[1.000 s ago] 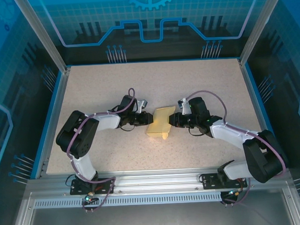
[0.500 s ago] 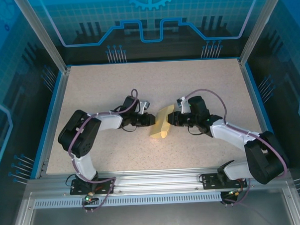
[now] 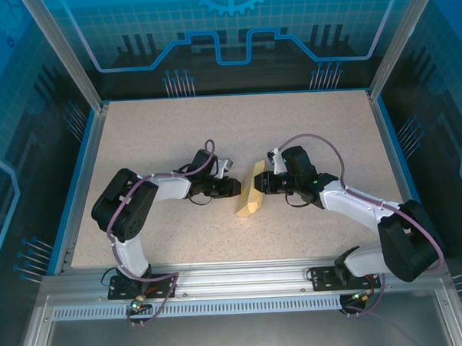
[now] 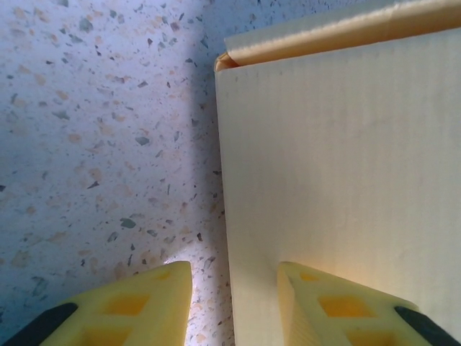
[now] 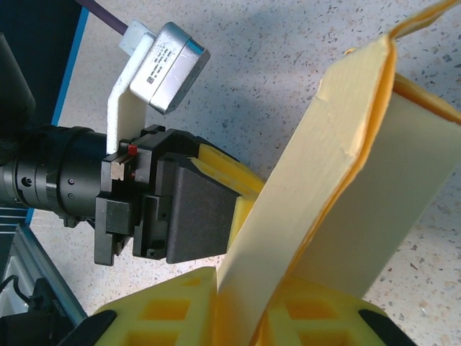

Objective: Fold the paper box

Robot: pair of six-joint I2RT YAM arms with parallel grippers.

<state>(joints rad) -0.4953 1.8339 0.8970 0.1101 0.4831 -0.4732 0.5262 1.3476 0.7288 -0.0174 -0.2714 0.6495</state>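
The paper box point(image 3: 249, 190) is pale yellow card, collapsed nearly flat and standing on edge at the middle of the table, between my two grippers. My right gripper point(image 3: 261, 184) comes in from the right. In the right wrist view it point(image 5: 245, 310) is shut on a panel of the paper box point(image 5: 317, 173), which rises up from between its fingers. My left gripper point(image 3: 233, 187) meets the box from the left. In the left wrist view its jaws point(image 4: 234, 303) stand open. The box's broad panel point(image 4: 338, 158) faces them, with its edge in the gap and the right finger point(image 4: 338, 306) against it.
The speckled table point(image 3: 175, 129) has a blue rim point(image 3: 84, 172) and metal frame posts at the back corners. Free surface lies all round the box. The left gripper's black body point(image 5: 184, 216) sits right behind the held panel.
The box has turned from lying wide to standing narrow on edge and has shifted slightly right. Both grippers have barely moved. The left jaws have widened.
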